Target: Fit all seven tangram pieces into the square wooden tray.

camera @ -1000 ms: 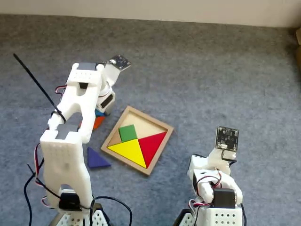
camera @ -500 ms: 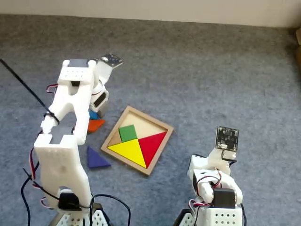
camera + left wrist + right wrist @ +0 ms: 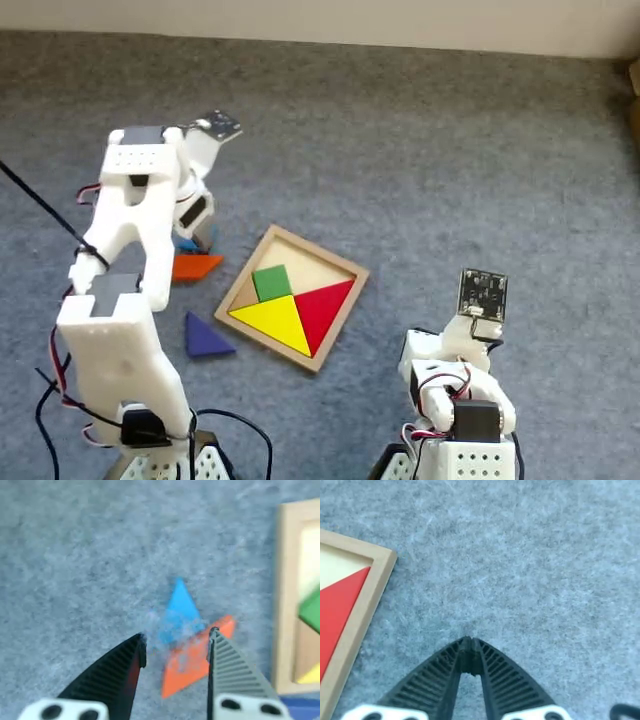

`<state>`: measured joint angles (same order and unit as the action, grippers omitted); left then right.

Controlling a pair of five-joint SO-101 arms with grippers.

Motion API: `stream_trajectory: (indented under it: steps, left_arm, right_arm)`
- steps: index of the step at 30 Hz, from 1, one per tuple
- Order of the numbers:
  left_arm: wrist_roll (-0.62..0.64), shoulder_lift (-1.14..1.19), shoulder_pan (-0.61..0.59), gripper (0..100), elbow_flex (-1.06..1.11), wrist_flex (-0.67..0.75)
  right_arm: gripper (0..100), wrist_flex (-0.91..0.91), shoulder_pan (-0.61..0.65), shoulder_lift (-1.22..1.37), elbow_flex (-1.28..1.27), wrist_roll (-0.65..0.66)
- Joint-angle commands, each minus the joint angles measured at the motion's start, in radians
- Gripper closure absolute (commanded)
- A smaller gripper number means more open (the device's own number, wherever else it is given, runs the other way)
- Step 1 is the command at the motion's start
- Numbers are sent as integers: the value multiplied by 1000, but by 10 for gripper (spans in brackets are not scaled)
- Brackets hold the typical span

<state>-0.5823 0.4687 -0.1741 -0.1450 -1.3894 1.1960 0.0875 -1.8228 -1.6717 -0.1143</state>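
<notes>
The left arm (image 3: 125, 260) stretches far forward, the left claw (image 3: 177, 636) pointing down with jaws spread apart. The right arm (image 3: 455, 385) sits folded near its base, the right claw (image 3: 470, 652) pressed closed.

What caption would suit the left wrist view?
Left hand open above a blue triangle and orange piece beside the wooden tray.

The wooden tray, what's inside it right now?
A green square, a yellow triangle and a red triangle lie in the wooden tray; the rest is bare wood, with a brownish patch I cannot identify. Nothing covers it from above.
</notes>
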Motion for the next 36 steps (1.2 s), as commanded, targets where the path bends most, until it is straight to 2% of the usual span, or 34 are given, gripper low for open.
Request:
stream_trajectory:
  steps: [1,18,27,32,36]
  left_arm:
    - [-37,-61,-24,787,71,94]
    - [-58,-59,-1,790,120,127]
    - [-57,18,28,790,122,146]
    - [-61,24,27,875,110,143]
    - [-61,19,31,891,116,143]
  right_arm:
    - [994,-1,-10,-12,-116,9]
    - [994,-1,-10,-12,-116,9]
    - [994,-1,-10,-12,-116,9]
    - [994,-1,-10,-12,-116,9]
    - [994,-1,-10,-12,-116,9]
